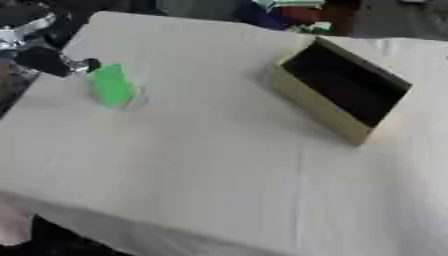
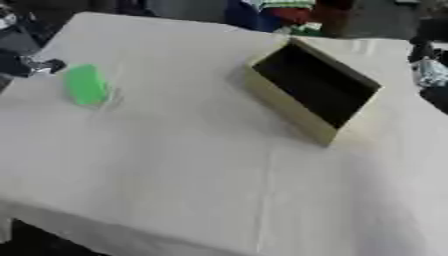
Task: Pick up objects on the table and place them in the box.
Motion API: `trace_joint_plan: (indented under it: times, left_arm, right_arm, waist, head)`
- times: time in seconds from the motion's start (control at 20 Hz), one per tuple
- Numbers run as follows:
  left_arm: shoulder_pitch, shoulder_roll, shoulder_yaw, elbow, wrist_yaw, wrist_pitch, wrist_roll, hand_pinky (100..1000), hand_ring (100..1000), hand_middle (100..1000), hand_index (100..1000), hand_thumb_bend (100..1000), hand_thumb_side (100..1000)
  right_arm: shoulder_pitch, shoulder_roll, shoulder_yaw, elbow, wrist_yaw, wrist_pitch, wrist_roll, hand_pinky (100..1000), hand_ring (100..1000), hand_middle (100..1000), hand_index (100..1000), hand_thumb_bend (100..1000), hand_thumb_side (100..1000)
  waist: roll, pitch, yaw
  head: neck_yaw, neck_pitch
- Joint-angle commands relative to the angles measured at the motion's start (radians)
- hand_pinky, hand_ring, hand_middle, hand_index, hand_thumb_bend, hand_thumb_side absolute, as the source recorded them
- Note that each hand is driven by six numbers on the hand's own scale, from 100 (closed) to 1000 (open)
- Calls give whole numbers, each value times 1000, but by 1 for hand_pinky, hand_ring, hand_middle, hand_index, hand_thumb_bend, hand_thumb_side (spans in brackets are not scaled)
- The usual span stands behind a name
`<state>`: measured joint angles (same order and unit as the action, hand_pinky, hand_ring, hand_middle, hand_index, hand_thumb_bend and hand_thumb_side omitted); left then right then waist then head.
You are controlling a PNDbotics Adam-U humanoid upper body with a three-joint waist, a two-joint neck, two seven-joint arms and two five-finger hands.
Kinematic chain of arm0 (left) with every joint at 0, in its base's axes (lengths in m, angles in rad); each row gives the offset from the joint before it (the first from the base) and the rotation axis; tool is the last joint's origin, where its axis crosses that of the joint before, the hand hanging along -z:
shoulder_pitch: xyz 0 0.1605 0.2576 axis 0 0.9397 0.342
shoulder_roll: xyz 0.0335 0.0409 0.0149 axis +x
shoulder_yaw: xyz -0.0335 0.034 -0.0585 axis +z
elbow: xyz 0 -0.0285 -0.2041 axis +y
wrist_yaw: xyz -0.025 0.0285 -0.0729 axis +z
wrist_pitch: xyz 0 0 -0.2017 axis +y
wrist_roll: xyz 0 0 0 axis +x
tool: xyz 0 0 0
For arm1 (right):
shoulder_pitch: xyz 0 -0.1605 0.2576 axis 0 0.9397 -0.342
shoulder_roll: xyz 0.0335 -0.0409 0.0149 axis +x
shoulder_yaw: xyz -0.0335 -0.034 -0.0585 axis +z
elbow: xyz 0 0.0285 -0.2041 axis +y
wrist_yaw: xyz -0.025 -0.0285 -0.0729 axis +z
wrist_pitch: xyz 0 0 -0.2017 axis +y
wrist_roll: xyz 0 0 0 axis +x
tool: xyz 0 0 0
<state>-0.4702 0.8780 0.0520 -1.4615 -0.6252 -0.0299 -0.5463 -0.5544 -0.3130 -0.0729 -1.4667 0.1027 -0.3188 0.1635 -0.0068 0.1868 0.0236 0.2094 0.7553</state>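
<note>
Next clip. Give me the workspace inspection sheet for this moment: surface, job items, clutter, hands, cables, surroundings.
Surface: table under a pale cloth, lying askew in both views.
Job items: one green object on the cloth at the robot's left, not in the box. The box stands at the far right, its dark opening facing up; nothing can be made out inside.
Clutter: nothing seen.
Hands: left hand at the table's left edge, beside the green object's upper end; contact and finger pose cannot be told. Right hand shows only as a blurred shape at the right edge of the right eye view.
Cables: nothing seen.
Surroundings: blurred coloured shapes beyond the far edge.
</note>
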Motion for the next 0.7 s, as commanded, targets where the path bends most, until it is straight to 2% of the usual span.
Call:
trace_joint_plan:
  times: [0.05,0.7]
  left_arm:
    - [-34,52,-2,34,8,-12,-21,799,790,808,919,454,540]
    - [-117,43,-49,198,-22,-35,-67,801,799,813,918,458,554]
  right_arm:
    - [-14,-25,-1,-14,1,0,3,633,855,600,791,100,405]
    - [-11,-23,0,-11,0,-1,6,633,856,600,791,100,404]
  waist:
    - [6,-19,-1]
    - [6,-23,-5]
  head:
    - [4,1]
    - [10,7]
